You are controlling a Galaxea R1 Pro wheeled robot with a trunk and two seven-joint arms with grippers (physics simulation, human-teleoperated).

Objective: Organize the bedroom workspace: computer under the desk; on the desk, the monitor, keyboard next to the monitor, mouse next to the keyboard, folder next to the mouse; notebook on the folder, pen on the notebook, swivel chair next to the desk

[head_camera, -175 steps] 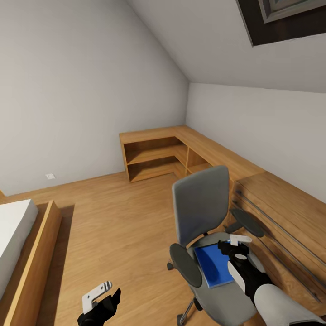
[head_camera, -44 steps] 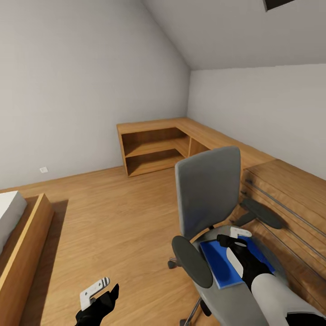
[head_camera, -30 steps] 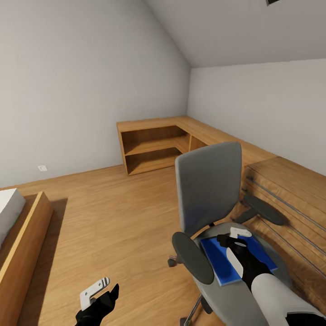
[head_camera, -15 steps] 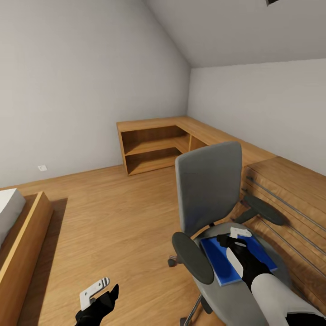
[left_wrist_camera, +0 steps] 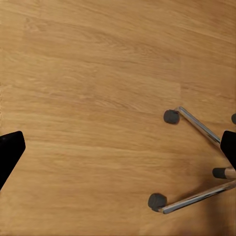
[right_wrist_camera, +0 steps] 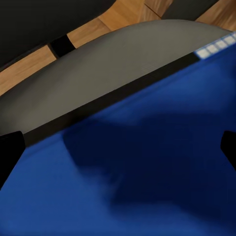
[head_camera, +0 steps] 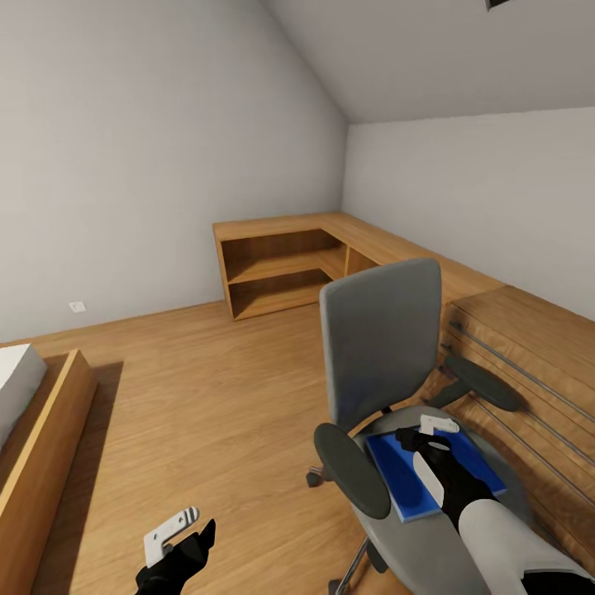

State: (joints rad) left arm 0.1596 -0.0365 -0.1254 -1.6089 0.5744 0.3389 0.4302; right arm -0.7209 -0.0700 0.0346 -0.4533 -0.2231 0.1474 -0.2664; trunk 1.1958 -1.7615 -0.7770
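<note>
Folder (head_camera: 431,479) lies flat on the grey seat of the swivel chair (head_camera: 382,347), at the near right of the scene, between the two black armrests; the right hand (head_camera: 431,434) hangs just above its far part, and in the right wrist view the blue cover (right_wrist_camera: 147,172) sits very close under the camera with a dark shadow on it, the two fingertips standing wide apart at the picture's edges, so the hand is open and grips nothing; whether it touches the cover I cannot tell. The left hand (head_camera: 178,541) hangs low at the near left over the wood floor (head_camera: 207,397), fingers also spread wide, with the chair's castor legs (left_wrist_camera: 194,162) showing in its wrist view.

Risk, as I judge it, is plain: a flat folder on soft upholstery offers no edge to pinch, so the fingers may close on nothing or only push it; a push could slide it off the seat onto the floor; pressing down could roll or spin the chair on its castors and shift the target; the near armrest (head_camera: 351,471) crowds the arm.
</note>
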